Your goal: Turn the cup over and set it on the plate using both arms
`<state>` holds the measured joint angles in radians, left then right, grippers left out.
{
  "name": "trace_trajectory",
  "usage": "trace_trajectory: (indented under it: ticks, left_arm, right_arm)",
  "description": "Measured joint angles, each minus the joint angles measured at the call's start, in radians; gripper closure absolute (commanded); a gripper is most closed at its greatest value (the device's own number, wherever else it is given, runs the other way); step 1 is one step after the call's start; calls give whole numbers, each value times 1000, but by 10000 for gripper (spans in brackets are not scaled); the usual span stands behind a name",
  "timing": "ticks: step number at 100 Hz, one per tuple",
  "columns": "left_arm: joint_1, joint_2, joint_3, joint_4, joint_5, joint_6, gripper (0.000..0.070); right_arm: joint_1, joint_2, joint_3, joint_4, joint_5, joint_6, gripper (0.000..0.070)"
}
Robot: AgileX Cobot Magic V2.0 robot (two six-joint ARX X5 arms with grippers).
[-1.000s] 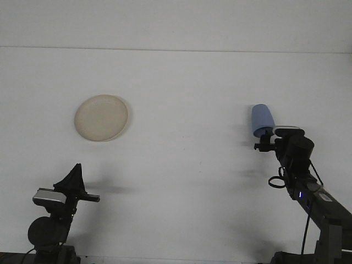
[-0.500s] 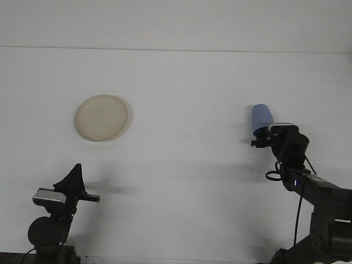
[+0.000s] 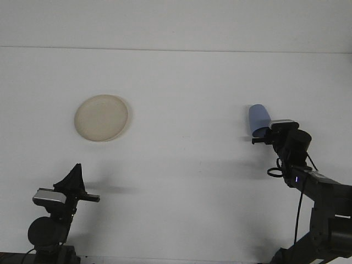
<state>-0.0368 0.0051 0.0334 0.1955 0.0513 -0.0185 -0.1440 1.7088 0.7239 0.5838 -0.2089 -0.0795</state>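
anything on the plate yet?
No. The plate shows only its bare beige surface. The blue cup is far to its right at the right gripper, whose fingertips are hidden.

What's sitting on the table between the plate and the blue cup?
Nothing. In the front view, the white table is bare between the plate and the cup, which the right gripper grips.
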Motion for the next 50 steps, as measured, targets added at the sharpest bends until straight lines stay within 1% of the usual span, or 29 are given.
trace_trajectory:
  ticks: [14, 33, 42, 50]
  left_arm:
    - [0, 0, 0, 0, 0, 0, 690]
    - [0, 0, 0, 0, 0, 0, 690]
    - [0, 0, 0, 0, 0, 0, 690]
    - [0, 0, 0, 0, 0, 0, 690]
  right_arm:
    - [6, -45, 0, -82, 5, 0, 700]
    - [36, -237, 0, -288, 32, -1, 700]
    - [67, -384, 0, -392, 71, 28, 700]
    - [100, -523, 3, -515, 84, 69, 700]
